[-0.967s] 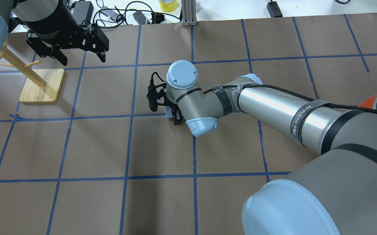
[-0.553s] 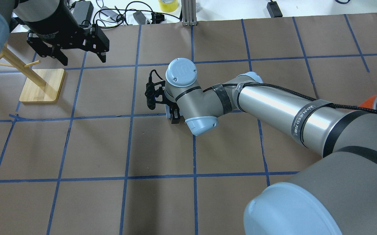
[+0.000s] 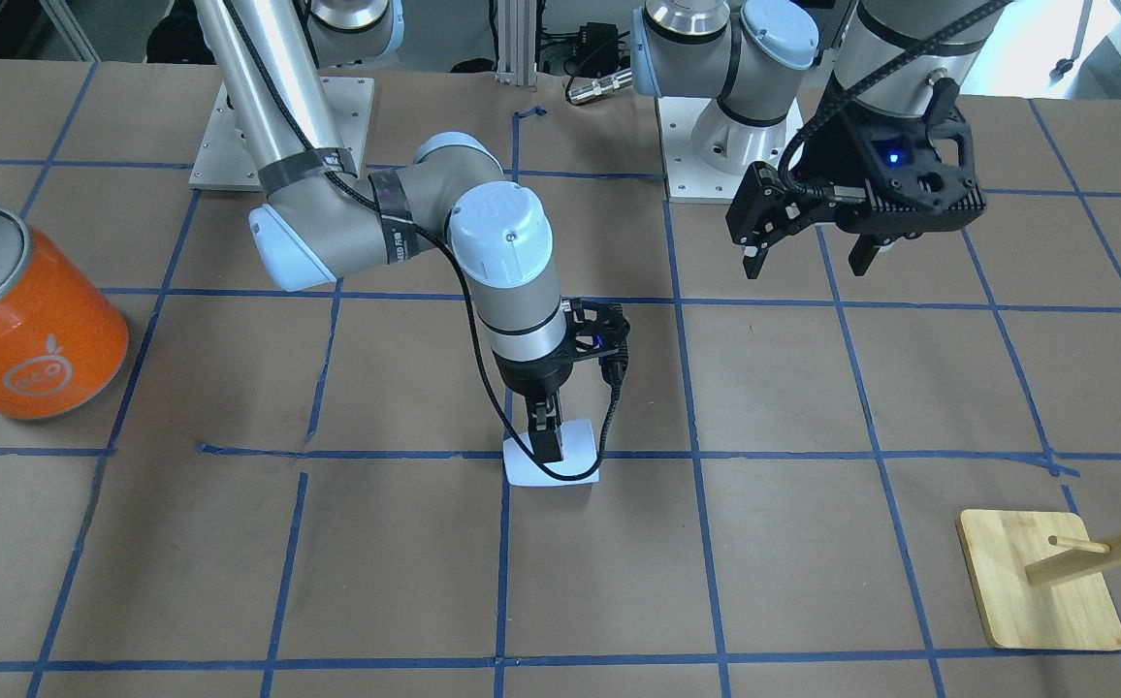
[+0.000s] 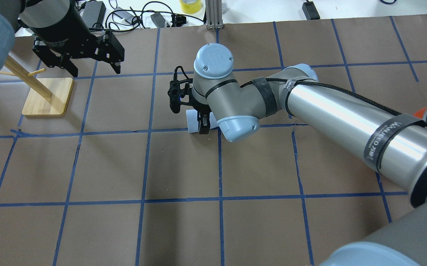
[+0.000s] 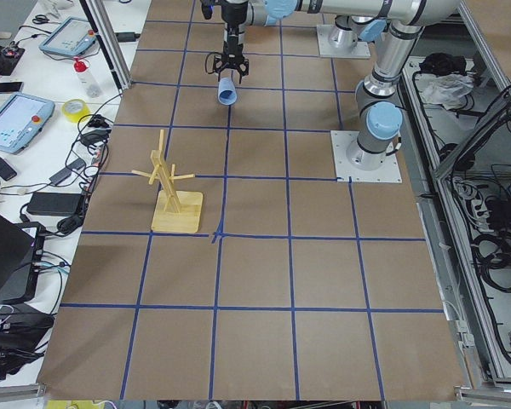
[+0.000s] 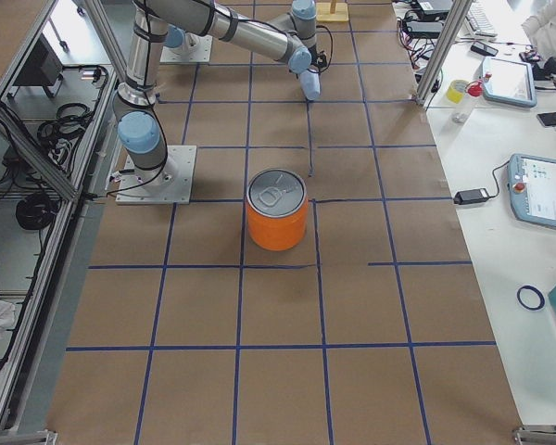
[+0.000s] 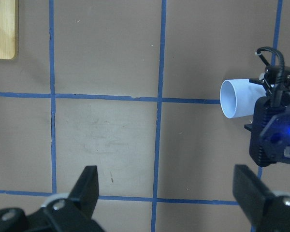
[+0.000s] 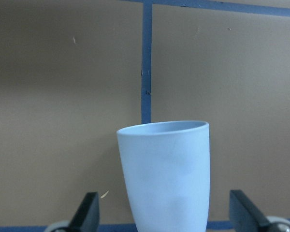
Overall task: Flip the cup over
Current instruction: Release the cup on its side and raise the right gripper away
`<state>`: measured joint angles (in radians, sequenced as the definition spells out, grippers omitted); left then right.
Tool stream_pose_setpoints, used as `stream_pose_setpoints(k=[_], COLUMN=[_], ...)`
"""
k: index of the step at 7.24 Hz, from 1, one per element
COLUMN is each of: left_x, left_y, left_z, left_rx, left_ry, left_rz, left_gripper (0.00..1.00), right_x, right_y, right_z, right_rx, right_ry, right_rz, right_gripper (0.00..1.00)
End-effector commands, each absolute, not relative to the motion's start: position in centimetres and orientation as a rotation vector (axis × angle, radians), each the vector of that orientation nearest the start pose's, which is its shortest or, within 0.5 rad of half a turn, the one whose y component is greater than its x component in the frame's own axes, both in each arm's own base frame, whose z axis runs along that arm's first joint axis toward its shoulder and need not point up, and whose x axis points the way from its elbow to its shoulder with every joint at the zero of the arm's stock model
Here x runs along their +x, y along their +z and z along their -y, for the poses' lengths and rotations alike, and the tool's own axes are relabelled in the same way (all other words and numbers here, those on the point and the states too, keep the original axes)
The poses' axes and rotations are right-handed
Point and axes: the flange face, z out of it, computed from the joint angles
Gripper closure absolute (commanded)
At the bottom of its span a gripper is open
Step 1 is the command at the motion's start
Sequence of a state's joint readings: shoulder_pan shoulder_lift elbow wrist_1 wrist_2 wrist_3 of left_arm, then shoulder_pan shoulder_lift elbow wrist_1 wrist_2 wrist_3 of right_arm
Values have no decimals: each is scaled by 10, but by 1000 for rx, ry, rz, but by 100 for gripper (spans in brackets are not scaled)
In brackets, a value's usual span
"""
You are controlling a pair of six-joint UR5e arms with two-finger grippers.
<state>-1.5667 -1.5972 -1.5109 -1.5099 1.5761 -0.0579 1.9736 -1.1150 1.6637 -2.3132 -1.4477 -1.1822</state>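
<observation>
The cup (image 3: 578,444) is a pale bluish-white tumbler. It lies on its side near the table's middle, rim toward my left side; it also shows in the overhead view (image 4: 192,120) and the left wrist view (image 7: 237,99). My right gripper (image 3: 548,451) points down over the cup's base end, jaws either side of it. In the right wrist view the cup (image 8: 164,179) fills the middle and the fingers (image 8: 89,210) stand wide apart, clear of its sides, so the gripper is open. My left gripper (image 4: 95,68) hangs open and empty, high at the far left.
A large orange can (image 3: 32,320) with a silver top stands on my right side of the table. A wooden peg stand (image 4: 47,96) on a square base stands under my left arm. Cables and power bricks (image 4: 143,14) lie beyond the far edge.
My right wrist and forearm have risen and swung away from me, while the fingertips shifted only a little. More of the cup now shows. The left arm has barely moved.
</observation>
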Motion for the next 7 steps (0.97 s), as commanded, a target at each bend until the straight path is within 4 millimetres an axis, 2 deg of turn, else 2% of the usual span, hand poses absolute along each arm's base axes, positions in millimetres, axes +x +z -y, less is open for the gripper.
stream_pose_setpoints(k=[1,2,3,4,5,6,7], left_x=[-124,-121,-123,-124,-132,-137,-138], left_y=[487,464,438,404,375,346,313], left_z=[536,554,568,568,566,572,577], left_rx=[-162,-187,-175,-104,-137,-144,-153], left_ry=[-89,-54,-2,96,201,210,220], left_rz=[-3278,-3339,-3358,-3369,-3480,-3543,-3551], left_gripper=[0,0,0,0,0,0,0], right_x=[344,314,287,253,235,229,219], right_y=[308,339,379,407,426,439,456], right_z=[531,529,520,513,507,492,474], right_rx=[-2115,-2054,-1913,-1791,-1724,-1683,-1539], right_ry=[-302,-280,-306,-282,-292,-247,-201], right_rz=[-2199,-2245,-2334,-2419,-2472,-2507,-2587], right_gripper=[22,22,22,22,17,12,6])
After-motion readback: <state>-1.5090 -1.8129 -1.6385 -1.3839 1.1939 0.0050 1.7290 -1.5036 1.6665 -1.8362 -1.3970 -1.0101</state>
